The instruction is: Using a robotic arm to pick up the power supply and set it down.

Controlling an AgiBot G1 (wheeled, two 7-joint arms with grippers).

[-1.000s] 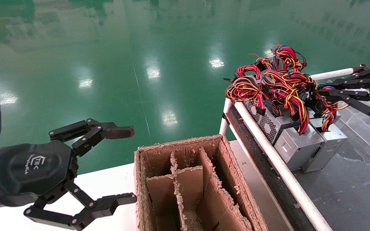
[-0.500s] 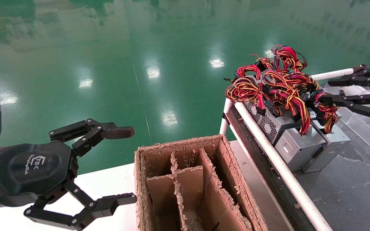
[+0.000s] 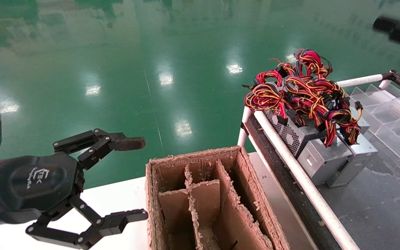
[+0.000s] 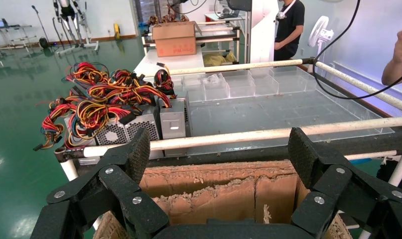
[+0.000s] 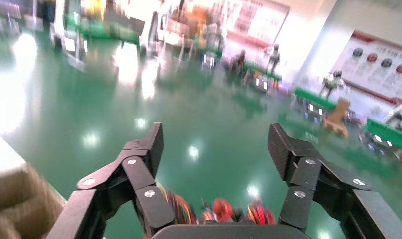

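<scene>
Rigid, likely heavy power supply (image 3: 319,158) — wires floppy; best gripped across metal sides. Right pincer (image 5: 216,149) agape, empty, up at one o'clock; left pincer (image 3: 116,180) spread, idle.

A white logo is printed on the black body of the left gripper (image 3: 135,178), at the lower left of the head view, but its small letters cannot be read. Red marks are seen on a brown cardboard box (image 4: 174,39) at the top of the left wrist view; they cannot be read. No other words or numbers can be read.
</scene>
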